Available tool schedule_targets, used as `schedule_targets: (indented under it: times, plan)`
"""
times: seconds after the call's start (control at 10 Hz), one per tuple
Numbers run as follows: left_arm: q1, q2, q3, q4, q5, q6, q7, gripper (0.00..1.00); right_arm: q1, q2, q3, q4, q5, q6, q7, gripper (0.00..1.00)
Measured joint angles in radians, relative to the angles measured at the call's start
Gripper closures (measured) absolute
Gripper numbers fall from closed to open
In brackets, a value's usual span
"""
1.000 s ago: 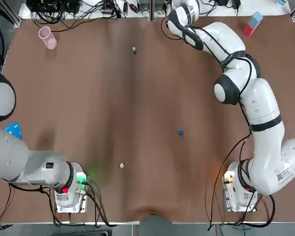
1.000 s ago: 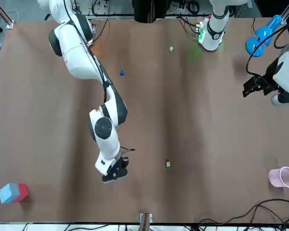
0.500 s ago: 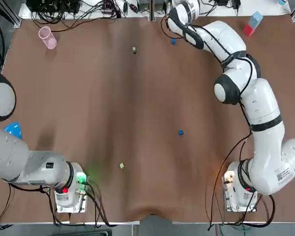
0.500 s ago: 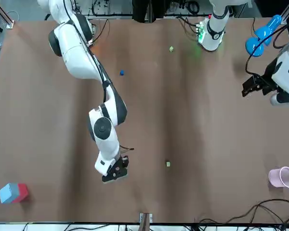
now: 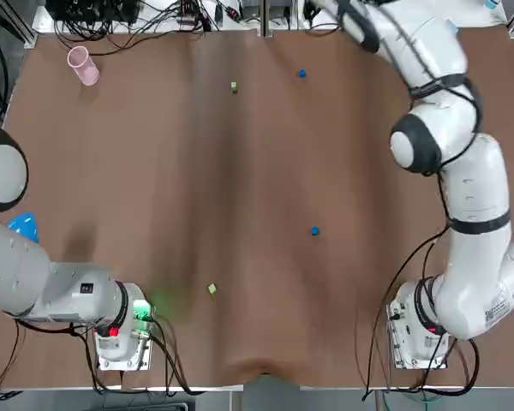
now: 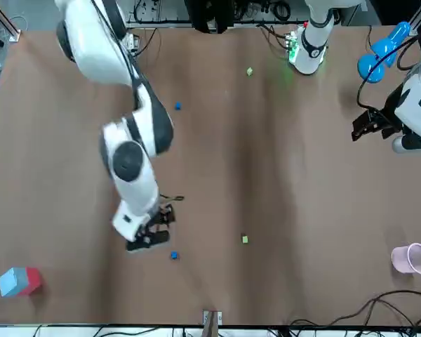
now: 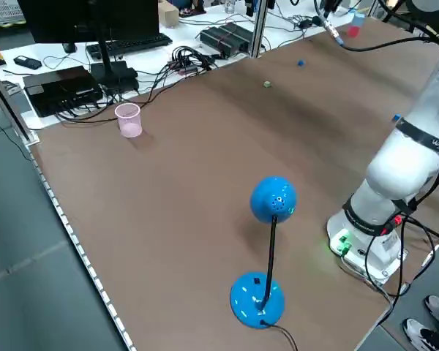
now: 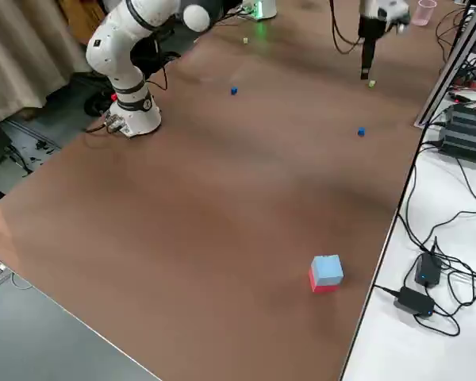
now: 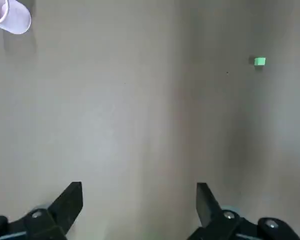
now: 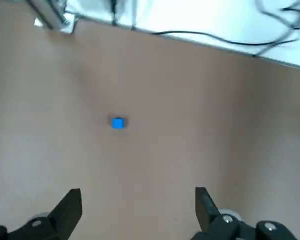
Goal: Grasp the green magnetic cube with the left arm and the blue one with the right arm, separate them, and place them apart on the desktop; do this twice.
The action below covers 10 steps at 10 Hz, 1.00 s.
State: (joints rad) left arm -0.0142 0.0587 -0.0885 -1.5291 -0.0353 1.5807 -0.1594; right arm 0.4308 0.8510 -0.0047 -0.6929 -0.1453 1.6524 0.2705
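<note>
A brown table [image 5: 154, 171] fills the scene. At its near edge, left of centre, sits the white left arm [image 5: 68, 291]. Just beyond its base lies a small green magnetic cube [image 5: 212, 289]. A little farther and to the right, well apart from it, lies a small blue magnetic cube [image 5: 314, 230]. At the table's left edge stands a bright blue desk lamp with a round head [image 7: 273, 199]. Over that left side, a little beyond the lamp, the left pincer [image 9: 139, 186] hangs above the table. Its two black fingers are spread wide with nothing between them. In the far part of the table, slightly left of centre, lies a second green cube [image 5: 233, 86]. A second blue cube [image 5: 301, 74] lies to its right and a touch farther, apart from it. The white right arm [image 5: 463, 171] extends from the near right corner to the far edge. There the right pincer [image 10: 137, 191] hangs above the table close to the second blue cube. Its fingers are wide apart and empty, and the cube rests untouched on bare table. A pale pink plastic cup [image 5: 81, 65] stands near the far left corner. A block with a light blue top and a red bottom [image 8: 325, 274] sits near the far right corner.
</note>
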Motion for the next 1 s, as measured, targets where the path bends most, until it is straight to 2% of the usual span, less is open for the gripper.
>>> schedule_targets:
  times: [0.1,0.2,0.5,0.7,0.8,1.0]
  plan:
    - [0.002,-0.001,0.002,0.003,0.000,-0.001,0.000,0.00,-0.039,-0.094,0.000,-0.056,0.009,-0.044,-0.002,0.00]
    - [0.004,-0.001,0.005,0.003,0.000,-0.002,-0.002,0.00,-0.086,-0.204,0.000,-0.149,0.038,-0.060,-0.004,0.00]
    - [0.005,0.000,0.006,0.004,0.000,-0.003,-0.011,0.00,-0.249,-0.543,0.006,-0.493,0.110,-0.077,-0.108,0.00]
    - [0.007,0.000,0.008,0.005,0.000,-0.009,-0.016,0.00,-0.303,-0.735,0.008,-0.737,0.116,-0.083,-0.126,0.00]
    - [0.007,0.000,0.009,0.005,0.000,-0.011,-0.016,0.00,-0.318,-0.788,0.011,-0.815,0.117,-0.080,-0.126,0.00]
    - [0.007,0.000,0.009,0.005,0.000,-0.012,-0.016,0.00,-0.347,-0.811,0.030,-0.903,0.119,-0.005,-0.168,0.01]
